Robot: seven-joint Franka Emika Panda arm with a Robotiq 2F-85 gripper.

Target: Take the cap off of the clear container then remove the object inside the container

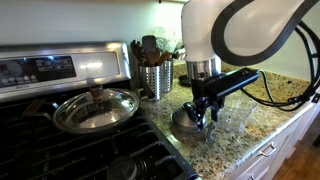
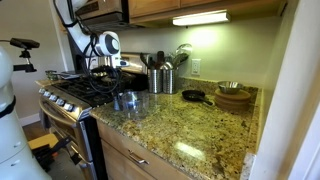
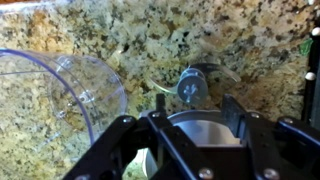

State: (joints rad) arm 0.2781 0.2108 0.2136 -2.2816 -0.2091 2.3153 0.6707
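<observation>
Claw (image 3: 196, 112) nearest the lens in the wrist view, fingers coming up from 6 o'clock on either flank of the cap (image 3: 200, 131). The grey dome fills the gap between them. The pads merely bracket it. A small dark knob-like piece (image 3: 193, 86) sits just past the dome at 12 o'clock; it is the hub of a separate chopper blade. Clear container (image 3: 60, 95) is at 9 o'clock of the claw, mouth open toward the camera, so it is already uncapped, on the speckled counter (image 3: 255, 40). In an exterior view the cap (image 1: 186, 122) lies low on the counter, with the container (image 1: 233, 118) just beside it at 3 o'clock. The object is that blade, near the container's rim. Handling, judged: the cap is stiff metal, and its smooth dome is likely slippery, so take it square across the rim. The container is thin, light plastic that will skid or tip at a nudge, so avoid squeezing its wall. The object is slight; pinch it at the fingertips, reaching straight down to the counter.
</observation>
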